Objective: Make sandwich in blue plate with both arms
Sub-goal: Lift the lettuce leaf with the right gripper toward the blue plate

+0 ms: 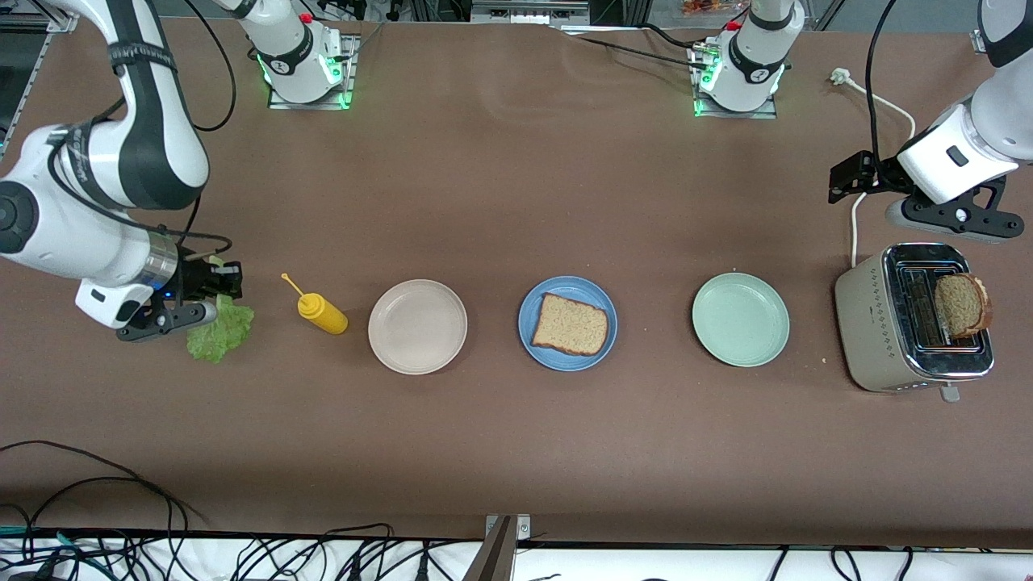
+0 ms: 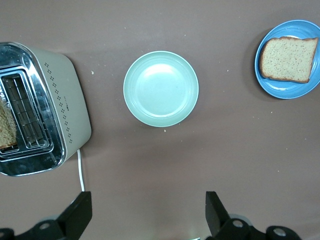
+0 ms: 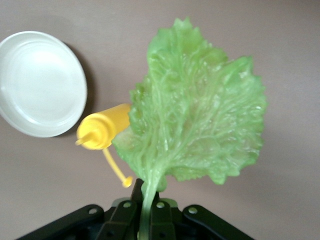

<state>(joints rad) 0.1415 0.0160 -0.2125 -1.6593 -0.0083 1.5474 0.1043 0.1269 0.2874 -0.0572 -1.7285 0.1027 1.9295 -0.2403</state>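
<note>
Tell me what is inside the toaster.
One slice of brown bread stands in a slot of the toaster, its top sticking out. The other slot shows only wire racks. The slice's lower part is hidden.

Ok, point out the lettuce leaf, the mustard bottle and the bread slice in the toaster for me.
lettuce leaf [image 3: 200, 110]: right wrist view, middle of the blade.
mustard bottle [image 1: 323, 314]: front view, yellow body.
bread slice in the toaster [image 1: 960, 305]: front view, its upright face.
</note>
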